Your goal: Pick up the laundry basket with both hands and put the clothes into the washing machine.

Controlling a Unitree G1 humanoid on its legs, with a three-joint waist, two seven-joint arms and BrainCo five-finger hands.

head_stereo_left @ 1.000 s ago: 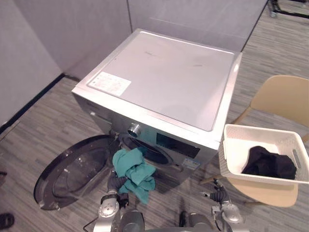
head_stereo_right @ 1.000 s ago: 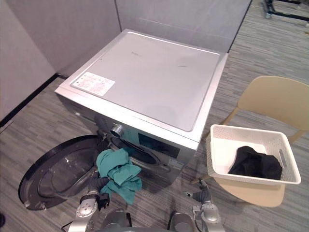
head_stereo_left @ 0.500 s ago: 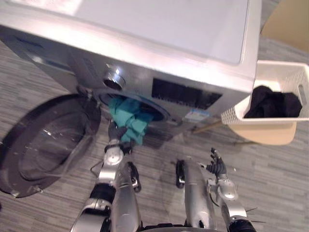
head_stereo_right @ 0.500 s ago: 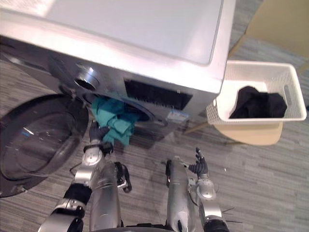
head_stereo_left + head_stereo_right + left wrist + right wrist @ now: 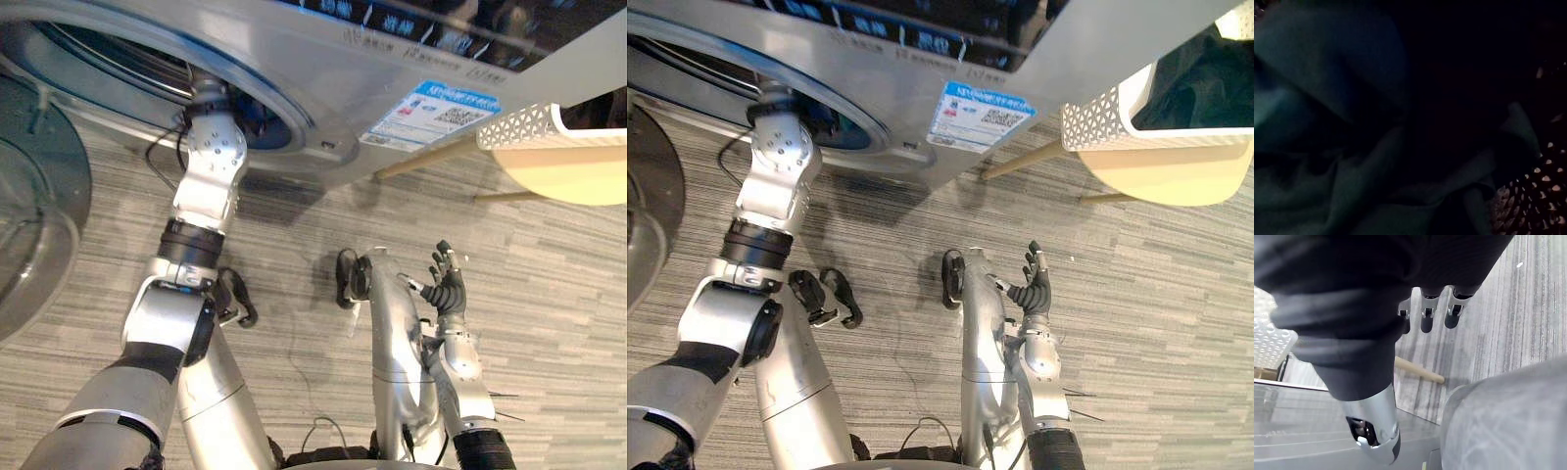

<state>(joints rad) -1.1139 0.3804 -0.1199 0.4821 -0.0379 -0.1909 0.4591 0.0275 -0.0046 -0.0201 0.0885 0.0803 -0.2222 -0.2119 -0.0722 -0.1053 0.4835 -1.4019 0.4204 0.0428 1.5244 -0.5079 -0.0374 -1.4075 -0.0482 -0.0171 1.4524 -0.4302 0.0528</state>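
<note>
Laundry basket [image 5: 1095,121] on tan chair [image 5: 1166,178]

The left hand [image 5: 209,94] is hidden inside the washing machine [image 5: 323,69] (teal cloth [image 5: 1327,196] barely lit there); the frame edge crops the laundry basket [image 5: 1097,122].

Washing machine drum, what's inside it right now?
Crumpled teal cloth lies in the dark, beside the perforated drum wall. The left arm reaches into the washing machine; its robot hand is hidden inside, and whatever lies under the cloth is covered.

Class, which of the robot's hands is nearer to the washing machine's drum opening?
Left. The left hand reaches into the drum opening; the right hand hangs open over the floor, below and apart from it.
</note>
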